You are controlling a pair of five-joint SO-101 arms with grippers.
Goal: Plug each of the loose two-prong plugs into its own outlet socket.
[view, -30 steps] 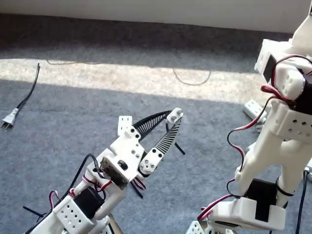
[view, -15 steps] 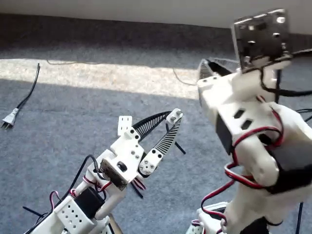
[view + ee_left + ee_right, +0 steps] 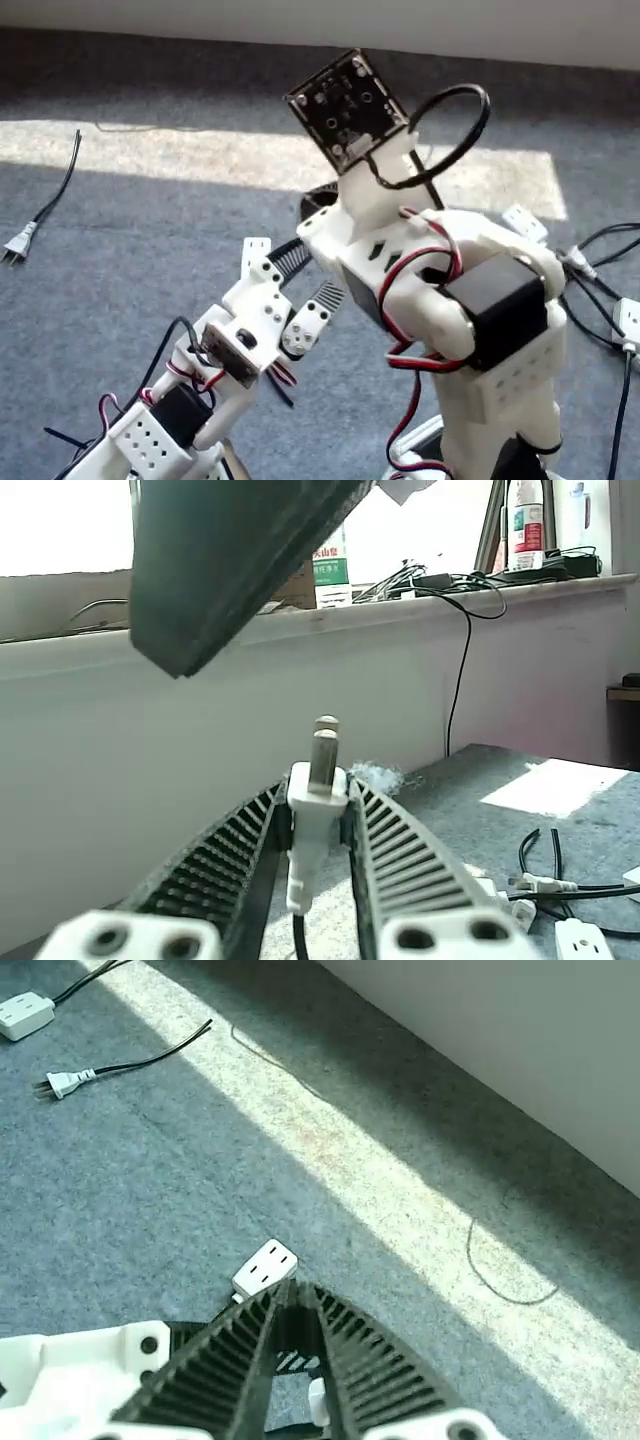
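Note:
My left gripper is shut on a white two-prong plug, prongs pointing away from the wrist, its black cord hanging between the fingers. From above, its ribbed fingers lie beside a white outlet socket on the carpet, tips hidden behind the right arm. My right gripper is shut, hovering just short of that same socket. Another loose plug on a black cord lies at the far left, and the right wrist view shows this plug too.
More white sockets and black cords lie on the grey carpet at the right, beside the right arm. Another socket sits beyond the loose plug. The right arm's dark underside hangs close above the left gripper.
The right arm has swung from the right edge to the centre, and it now stands over the left gripper and covers its tips. The left arm has barely moved.

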